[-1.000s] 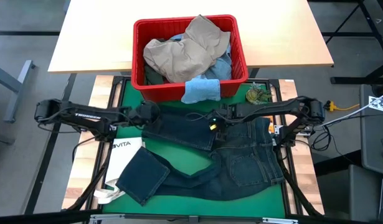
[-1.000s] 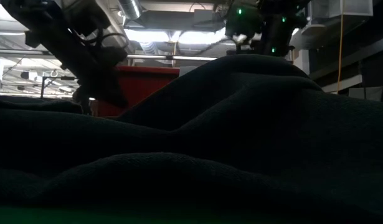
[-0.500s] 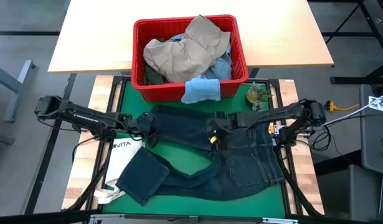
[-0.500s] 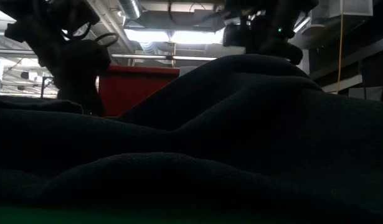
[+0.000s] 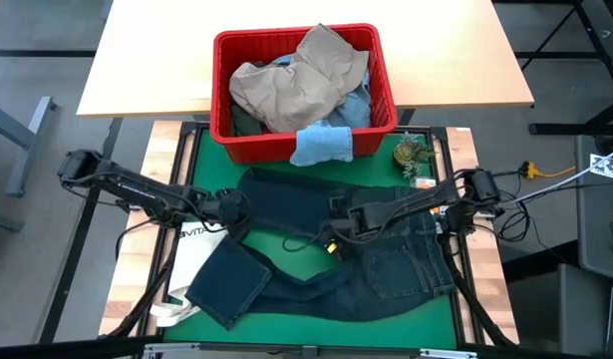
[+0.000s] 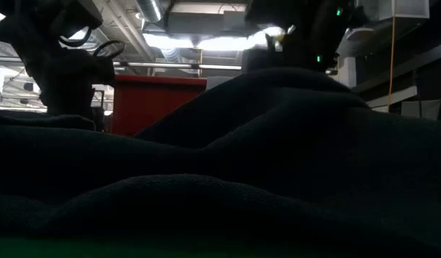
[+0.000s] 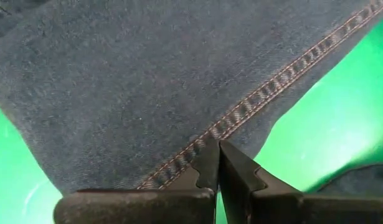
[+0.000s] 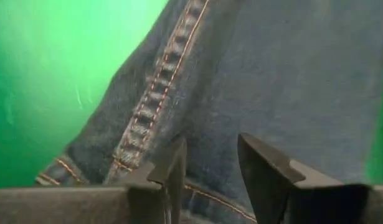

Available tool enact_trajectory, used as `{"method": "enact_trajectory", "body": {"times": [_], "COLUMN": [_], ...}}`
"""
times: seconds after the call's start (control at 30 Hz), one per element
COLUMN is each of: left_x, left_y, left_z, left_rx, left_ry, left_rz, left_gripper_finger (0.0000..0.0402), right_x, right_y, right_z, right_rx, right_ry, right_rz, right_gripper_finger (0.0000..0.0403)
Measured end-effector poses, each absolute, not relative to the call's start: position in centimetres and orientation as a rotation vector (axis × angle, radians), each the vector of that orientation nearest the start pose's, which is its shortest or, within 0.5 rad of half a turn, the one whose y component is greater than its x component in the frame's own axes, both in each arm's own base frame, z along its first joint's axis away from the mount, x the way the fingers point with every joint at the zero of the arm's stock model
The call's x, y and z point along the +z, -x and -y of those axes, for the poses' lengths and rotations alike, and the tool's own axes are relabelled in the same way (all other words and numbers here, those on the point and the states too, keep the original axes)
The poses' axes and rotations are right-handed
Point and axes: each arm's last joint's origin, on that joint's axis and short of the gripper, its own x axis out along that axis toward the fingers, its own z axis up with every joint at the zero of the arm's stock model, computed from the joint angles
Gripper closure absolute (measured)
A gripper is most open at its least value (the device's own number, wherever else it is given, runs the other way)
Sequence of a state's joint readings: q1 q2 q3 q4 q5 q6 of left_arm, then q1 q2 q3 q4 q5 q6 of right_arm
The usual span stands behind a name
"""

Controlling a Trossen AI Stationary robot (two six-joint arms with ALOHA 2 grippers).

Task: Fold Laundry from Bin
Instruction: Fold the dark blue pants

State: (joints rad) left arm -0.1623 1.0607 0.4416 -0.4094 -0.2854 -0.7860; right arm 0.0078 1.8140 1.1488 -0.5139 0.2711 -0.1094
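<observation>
High view: dark navy jeans [image 5: 346, 244] sprawl on the green mat [image 5: 296, 257], the red bin [image 5: 303, 88] beyond them full. My left gripper [image 7: 217, 163] is pinched onto a seamed edge; my right gripper [image 8: 210, 165] straddles another hem, fingers apart. Next, I reckon, clamp right, then lift together.

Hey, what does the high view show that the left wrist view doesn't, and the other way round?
Only the high view shows the red bin of laundry, the white tote bag, and the right gripper open on the dark navy jeans. Only the left wrist view shows the left gripper shut at the jeans' stitched seam. Both show the jeans, the green mat and the left gripper.
</observation>
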Motion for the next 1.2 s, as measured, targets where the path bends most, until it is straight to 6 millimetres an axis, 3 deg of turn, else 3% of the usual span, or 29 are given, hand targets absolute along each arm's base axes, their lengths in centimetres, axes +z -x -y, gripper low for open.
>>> {"method": "enact_trajectory", "body": {"times": [0.2, 0.63, 0.87, 1.2], "left_x": [15.1, 12.8, 13.5, 18.9], "left_y": [-16.9, -17.4, -17.1, -18.1], "left_z": [2.3, 2.5, 2.4, 2.7], "left_rx": [0.537, 0.585, 0.573, 0.508], "left_ry": [0.488, 0.424, 0.439, 0.476], "left_rz": [-0.976, -1.125, -1.105, -0.939], "left_gripper_finger": [0.0397, 0.0397, 0.0397, 0.0397], "right_x": [14.2, 14.0, 17.1, 21.7], "right_y": [-35.4, -35.5, -35.4, -36.0], "right_z": [0.4, 0.4, 0.4, 0.2], "right_rx": [-0.116, -0.112, -0.08, -0.084], "right_ry": [0.233, 0.241, 0.286, 0.348], "right_rz": [-1.257, -1.269, -1.293, -1.162], "right_gripper_finger": [0.0258, 0.0258, 0.0258, 0.0258]}}
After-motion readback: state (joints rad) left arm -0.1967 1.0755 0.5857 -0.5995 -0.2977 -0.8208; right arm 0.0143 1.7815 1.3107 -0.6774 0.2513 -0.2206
